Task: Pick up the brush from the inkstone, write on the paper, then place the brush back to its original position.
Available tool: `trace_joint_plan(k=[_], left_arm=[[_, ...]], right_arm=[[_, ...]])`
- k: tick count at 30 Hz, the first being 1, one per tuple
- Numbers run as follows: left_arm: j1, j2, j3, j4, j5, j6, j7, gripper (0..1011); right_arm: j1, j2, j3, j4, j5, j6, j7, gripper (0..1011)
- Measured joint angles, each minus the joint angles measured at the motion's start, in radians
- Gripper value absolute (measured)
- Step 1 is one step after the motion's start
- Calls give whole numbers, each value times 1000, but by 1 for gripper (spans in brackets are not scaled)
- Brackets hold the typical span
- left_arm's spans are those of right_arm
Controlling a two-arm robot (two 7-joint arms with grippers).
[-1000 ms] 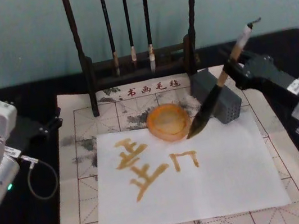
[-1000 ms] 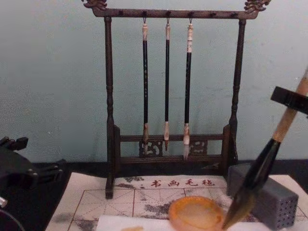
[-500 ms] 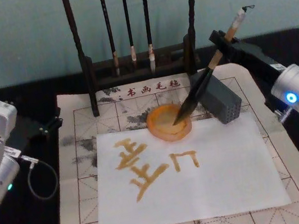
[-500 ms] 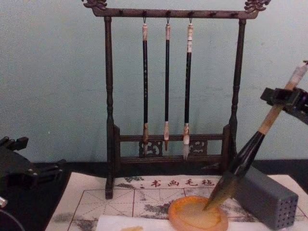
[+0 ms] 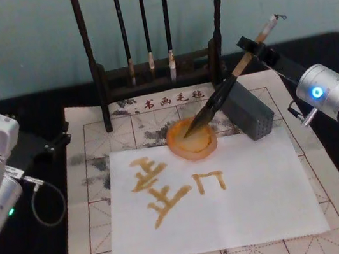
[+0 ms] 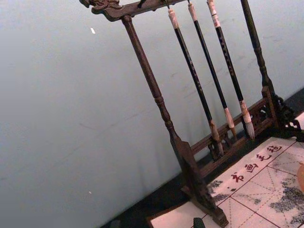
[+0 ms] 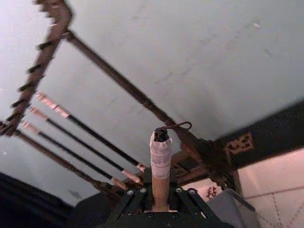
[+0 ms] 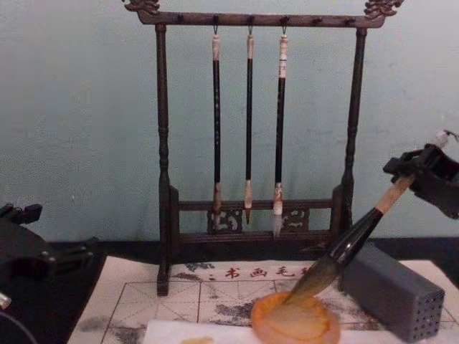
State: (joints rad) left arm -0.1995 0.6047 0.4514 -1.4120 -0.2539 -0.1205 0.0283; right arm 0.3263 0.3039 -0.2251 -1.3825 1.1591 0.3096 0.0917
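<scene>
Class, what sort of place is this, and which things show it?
Probably a calligraphy desk: a wooden rack of hanging brushes, a gridded felt mat, and paper with brush strokes by the inkstone.

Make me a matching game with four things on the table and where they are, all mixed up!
Things: 1 brush, 2 inkstone, 3 thin brushes, 4 paper.
Places: A hanging on the rack; B flat, with golden strokes on it; C under the brush's tip; D tilted, held by the right gripper.
Pairs: 1-D, 2-C, 3-A, 4-B.
</scene>
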Motion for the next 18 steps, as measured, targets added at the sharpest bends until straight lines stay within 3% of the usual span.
trace_joint_plan(k=[11, 18], left_arm=[[0, 0, 0, 0, 0, 0, 0, 1001], [0, 0, 0, 0, 0, 0, 0, 1001]], right_arm=[[34, -36, 31, 72, 115, 47, -95, 195], [45, -45, 34, 99, 160, 61, -140, 195]])
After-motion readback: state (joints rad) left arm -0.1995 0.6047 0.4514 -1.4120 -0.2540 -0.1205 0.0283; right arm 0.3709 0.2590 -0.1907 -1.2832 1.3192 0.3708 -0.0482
